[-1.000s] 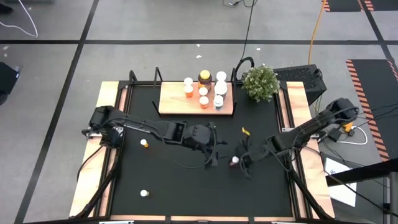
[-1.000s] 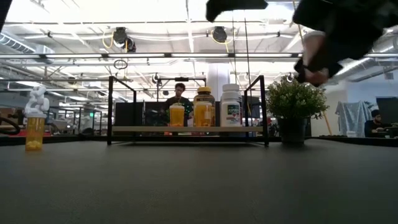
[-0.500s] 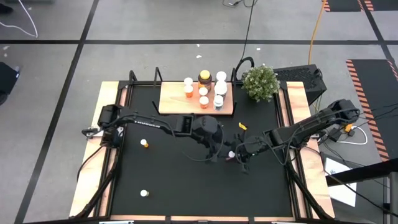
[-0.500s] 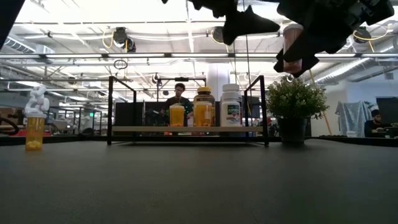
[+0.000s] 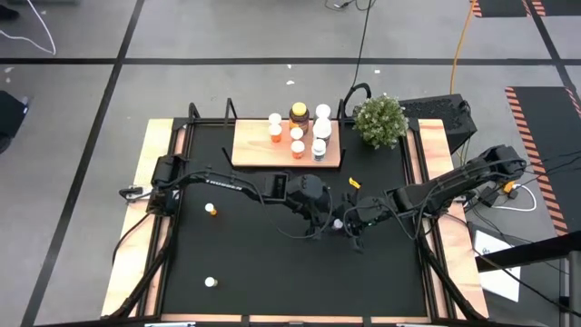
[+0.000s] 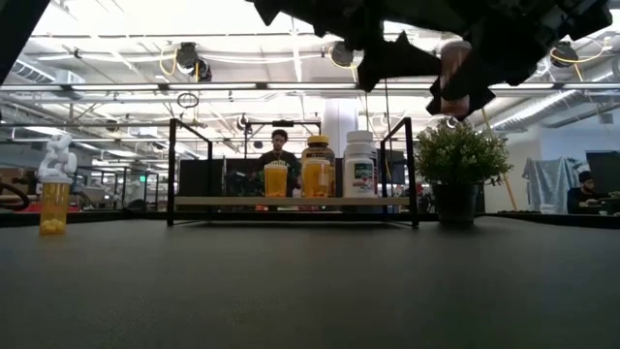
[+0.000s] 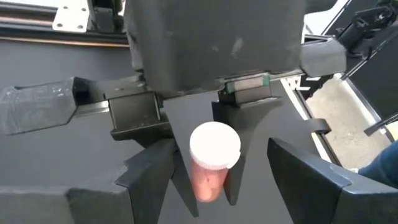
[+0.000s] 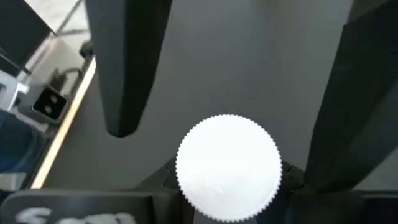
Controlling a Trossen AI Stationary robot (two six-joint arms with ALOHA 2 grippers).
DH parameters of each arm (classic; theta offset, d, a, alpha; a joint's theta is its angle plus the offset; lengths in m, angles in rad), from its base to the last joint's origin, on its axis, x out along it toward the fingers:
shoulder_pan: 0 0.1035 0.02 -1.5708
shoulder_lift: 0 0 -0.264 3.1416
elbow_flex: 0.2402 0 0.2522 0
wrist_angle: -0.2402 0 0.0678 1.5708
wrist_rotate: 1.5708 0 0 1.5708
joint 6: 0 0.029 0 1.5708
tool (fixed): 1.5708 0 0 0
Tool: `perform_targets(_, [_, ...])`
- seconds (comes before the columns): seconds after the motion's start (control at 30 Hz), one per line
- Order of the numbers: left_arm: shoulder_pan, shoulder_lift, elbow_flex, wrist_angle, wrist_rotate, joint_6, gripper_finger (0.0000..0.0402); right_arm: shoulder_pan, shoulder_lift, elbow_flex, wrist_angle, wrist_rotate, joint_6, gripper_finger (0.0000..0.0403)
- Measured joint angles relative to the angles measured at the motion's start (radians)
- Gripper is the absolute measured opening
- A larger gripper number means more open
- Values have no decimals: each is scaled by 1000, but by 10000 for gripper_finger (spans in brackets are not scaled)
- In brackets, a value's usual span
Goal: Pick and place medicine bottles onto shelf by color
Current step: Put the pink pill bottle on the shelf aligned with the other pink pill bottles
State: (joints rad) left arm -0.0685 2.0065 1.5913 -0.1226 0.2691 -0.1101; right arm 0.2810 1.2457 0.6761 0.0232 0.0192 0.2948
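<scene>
The right gripper [image 5: 339,223] hangs above the mat [image 5: 263,263] near its middle, pinching an orange bottle [image 7: 210,163] with a white cap between its fingers [image 7: 233,155]. The left gripper [image 5: 320,222] faces it, just beside it, fingers spread on either side of the bottle without touching it. Eight bottles stand on the shelf [image 5: 252,150]; two more [image 5: 211,209] [image 5: 210,282] sit on the mat at left.

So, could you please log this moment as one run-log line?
right gripper: shut on bottle, mid-mat, raised | left gripper: open, facing bottle | shelf: eight bottles | mat: two bottles
</scene>
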Motion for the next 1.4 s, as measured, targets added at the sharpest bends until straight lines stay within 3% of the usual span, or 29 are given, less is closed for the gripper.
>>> perform_targets(0.33, [1, 5, 0, 17, -7, -4, 261, 0, 1, -2, -5, 1, 7, 110])
perform_targets(0.5, [-6, 5, 0, 12, -80, -23, 228, 0, 2, -2, -2, 7, 17, 110])
perform_targets(0.93, [-18, 4, 0, 12, -98, -26, 137, 0, 2, -2, 9, 5, 34, 110])
perform_targets(1.4, [-18, 3, 0, 6, -91, -27, 129, 0, 2, 2, -13, 10, 38, 110])
